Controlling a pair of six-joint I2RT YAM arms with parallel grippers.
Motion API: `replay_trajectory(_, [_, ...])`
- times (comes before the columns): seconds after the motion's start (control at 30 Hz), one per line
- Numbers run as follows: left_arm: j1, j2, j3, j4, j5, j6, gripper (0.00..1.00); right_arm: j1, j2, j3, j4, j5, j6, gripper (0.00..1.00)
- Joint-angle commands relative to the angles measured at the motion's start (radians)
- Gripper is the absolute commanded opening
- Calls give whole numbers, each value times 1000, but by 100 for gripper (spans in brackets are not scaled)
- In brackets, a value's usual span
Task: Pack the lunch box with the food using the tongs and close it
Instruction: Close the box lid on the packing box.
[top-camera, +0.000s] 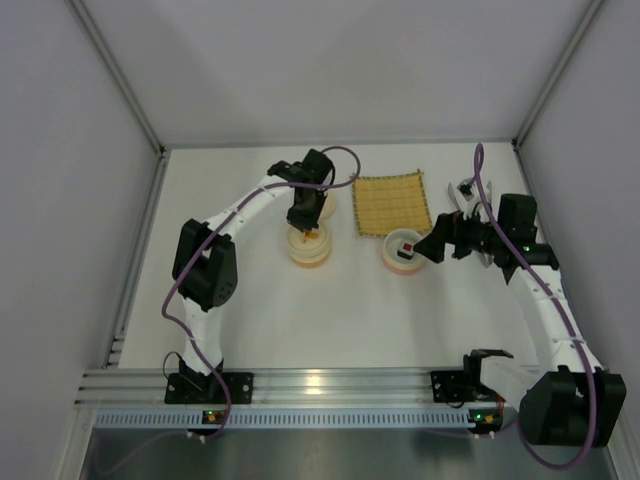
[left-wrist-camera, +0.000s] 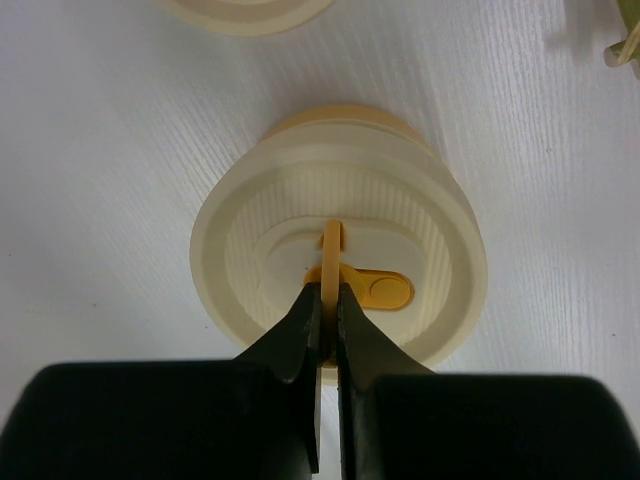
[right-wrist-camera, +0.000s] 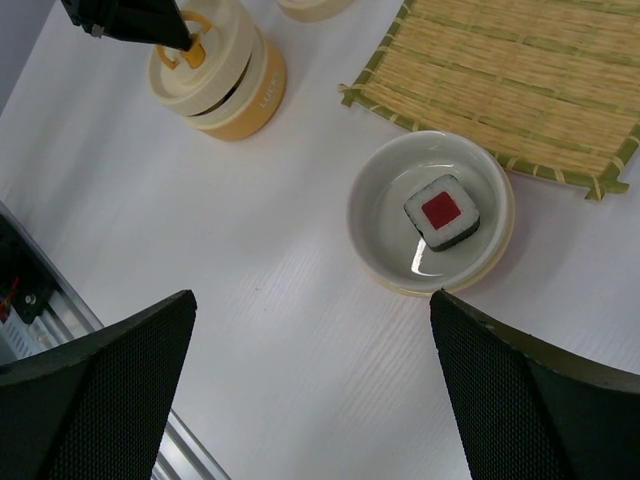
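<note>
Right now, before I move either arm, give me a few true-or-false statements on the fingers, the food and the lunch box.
1. The left fingers are shut on the yellow loop handle of the lid. True.
2. The right fingers hold the tongs. False: they are open and empty, above the table near the shallow bowl.
3. The red-topped food piece lies on the woven mat. False: it sits in the shallow bowl, beside the mat.
4. The lid is held just above the yellow lunch box. True.
</note>
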Motion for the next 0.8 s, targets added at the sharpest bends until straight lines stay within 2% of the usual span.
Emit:
replay_trajectory(0.0, [-14, -1, 37, -27, -15, -3, 0, -19, -9, 1, 52, -18, 6, 99])
replay_trajectory(0.77, [-21, 37, 9, -12, -47, -2, 0, -19, -9, -2, 52, -17, 4, 99])
